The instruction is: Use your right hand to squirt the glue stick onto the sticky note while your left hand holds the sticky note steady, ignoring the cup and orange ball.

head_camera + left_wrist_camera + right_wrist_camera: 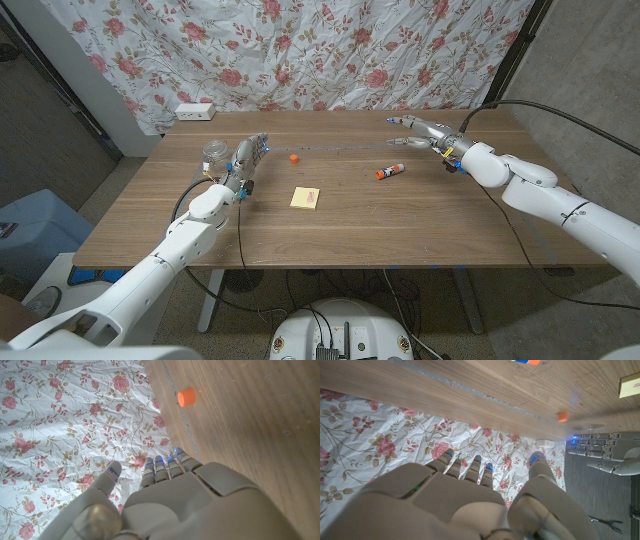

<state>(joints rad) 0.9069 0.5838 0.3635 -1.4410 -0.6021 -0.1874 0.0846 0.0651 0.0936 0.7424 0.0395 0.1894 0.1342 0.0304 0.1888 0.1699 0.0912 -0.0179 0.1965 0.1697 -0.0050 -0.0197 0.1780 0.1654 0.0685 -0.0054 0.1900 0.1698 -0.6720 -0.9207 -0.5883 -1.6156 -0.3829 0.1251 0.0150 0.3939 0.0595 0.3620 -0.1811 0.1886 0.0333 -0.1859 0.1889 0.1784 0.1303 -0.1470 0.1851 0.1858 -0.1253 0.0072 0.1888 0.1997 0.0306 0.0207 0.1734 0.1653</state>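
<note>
A yellow sticky note point(306, 198) point(630, 385) lies flat near the middle of the table. The glue stick point(389, 172) point(525, 361), white with an orange cap, lies on its side to the note's right. My right hand point(420, 135) point(470, 500) hovers beyond the glue stick near the far edge, fingers spread, holding nothing. Left of the note and farther back, my left hand point(248, 158) point(165, 500) point(605, 452) is raised with its fingers extended and nothing in it.
A small orange cylinder point(293, 157) point(186, 396) point(562, 415) sits just right of my left hand. A clear cup point(214, 155) stands to that hand's left. A white power strip point(195, 111) lies at the far left edge, in front of a floral curtain point(60, 425).
</note>
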